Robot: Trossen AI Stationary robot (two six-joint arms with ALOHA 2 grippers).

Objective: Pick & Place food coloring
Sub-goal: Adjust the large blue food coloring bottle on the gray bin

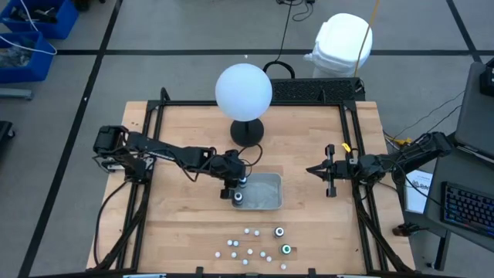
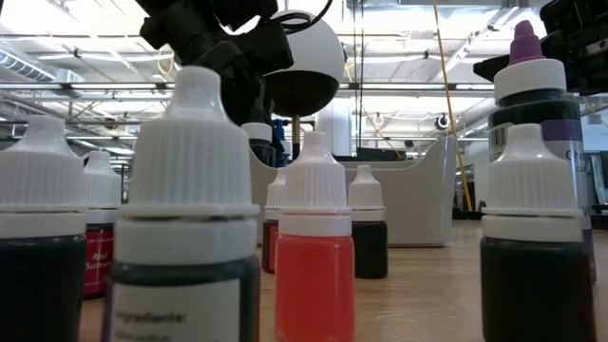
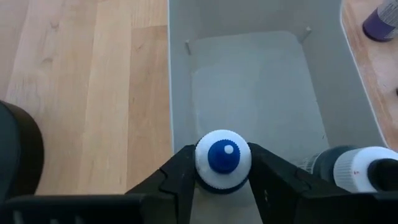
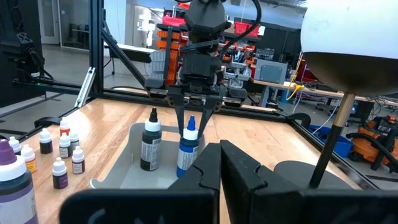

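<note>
A small blue food coloring bottle with a white cap stands upright in the shallow grey tray. My left gripper is shut on its top, at the tray's left end. A dark bottle with a white cap stands in the tray beside it, toward the table's near edge. Several more small bottles stand on the wood by the near edge. My right gripper waits shut at the table's right, clear of everything. My left gripper pinches the blue bottle's white ribbed cap between its two fingers, one on each side. The fingers slant down from the table's left. The bottle stays upright with its lower end inside the tray; the tray wall hides its base.
A big white globe on a black base stands just beyond the tray. A purple-capped bottle stands on the wood outside the tray. A black frame rail runs along the table's sides. Bare wood lies left of the tray.
</note>
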